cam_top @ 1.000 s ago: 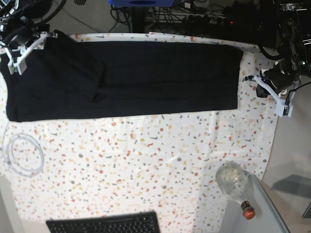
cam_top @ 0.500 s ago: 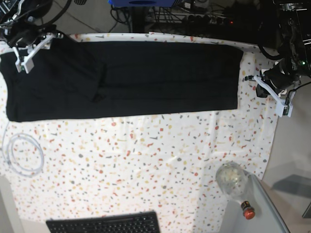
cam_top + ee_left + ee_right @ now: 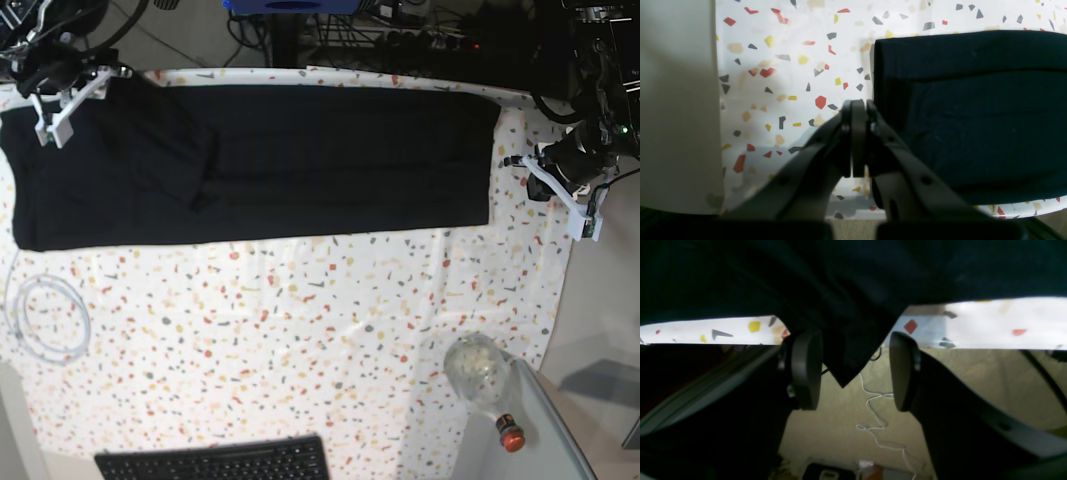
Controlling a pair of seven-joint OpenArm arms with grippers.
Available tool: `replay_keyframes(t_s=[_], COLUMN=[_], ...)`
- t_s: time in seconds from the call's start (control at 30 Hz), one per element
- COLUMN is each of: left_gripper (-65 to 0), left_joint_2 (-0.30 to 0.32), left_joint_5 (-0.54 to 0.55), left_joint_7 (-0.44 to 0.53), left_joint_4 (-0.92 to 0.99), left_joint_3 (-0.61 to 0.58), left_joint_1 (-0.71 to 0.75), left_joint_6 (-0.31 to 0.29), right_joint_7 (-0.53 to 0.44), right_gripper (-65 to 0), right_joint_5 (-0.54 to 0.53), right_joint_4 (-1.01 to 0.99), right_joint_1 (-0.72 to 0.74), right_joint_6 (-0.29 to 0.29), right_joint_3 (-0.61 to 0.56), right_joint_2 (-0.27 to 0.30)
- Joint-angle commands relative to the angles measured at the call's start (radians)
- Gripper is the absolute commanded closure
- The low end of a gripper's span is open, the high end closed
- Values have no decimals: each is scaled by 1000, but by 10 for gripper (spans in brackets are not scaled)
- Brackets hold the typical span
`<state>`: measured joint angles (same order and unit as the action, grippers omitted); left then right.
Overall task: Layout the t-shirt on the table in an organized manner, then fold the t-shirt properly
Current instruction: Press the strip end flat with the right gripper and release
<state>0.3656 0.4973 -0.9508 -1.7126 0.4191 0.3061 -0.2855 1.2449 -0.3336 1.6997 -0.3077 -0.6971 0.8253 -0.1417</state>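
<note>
Garment position first: the t-shirt lies as a long dark band along the far side of the table, already folded lengthwise, with one layer doubled over near my right-hand end. It sits flat so that the next folds can start from square edges. My left gripper is off the cloth, just beside the shirt's short edge over bare speckled tabletop, its jaws pressed together with nothing between them; I judge it parked there, clear of the fabric. My right gripper stands at the opposite end with its jaws spread wide, and a hanging corner of the black fabric drops between the pads without being pinched. The fabric's point overhangs the table edge, floor visible beneath. I read this as lining up to take that corner, grasp not yet made. A keyboard and a bottle lie well apart from the work
</note>
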Motion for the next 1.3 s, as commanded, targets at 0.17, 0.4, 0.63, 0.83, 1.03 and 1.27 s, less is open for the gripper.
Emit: replay_keyframes(t_s=[0.17, 0.4, 0.63, 0.83, 1.03, 1.27], left_gripper=[0, 0, 0, 0, 0, 0], left_joint_2=[14, 14, 14, 13, 11, 11], left_joint_5=[4, 4, 4, 4, 4, 4], left_joint_7=[16, 16, 16, 16, 16, 16], left_joint_4=[-14, -14, -14, -14, -14, -14], left_joint_3=[7, 7, 7, 7, 7, 7], left_joint_1=[3, 2, -3, -2, -2, 0], left_joint_6=[1, 1, 1, 1, 1, 1], right_joint_7=[-4, 9, 108, 134, 123, 14], right_gripper=[-263, 0, 0, 0, 0, 0], right_joint_5=[-6, -8, -2, -3, -3, -2], right_joint_4=[9, 38, 87, 75, -59, -109], right_joint_1=[2, 15, 130, 230, 304, 287], right_joint_6=[-1, -1, -1, -1, -1, -1], right_joint_3=[4, -5, -7, -13, -77, -82], right_joint_2=[9, 9, 11, 40, 103, 110])
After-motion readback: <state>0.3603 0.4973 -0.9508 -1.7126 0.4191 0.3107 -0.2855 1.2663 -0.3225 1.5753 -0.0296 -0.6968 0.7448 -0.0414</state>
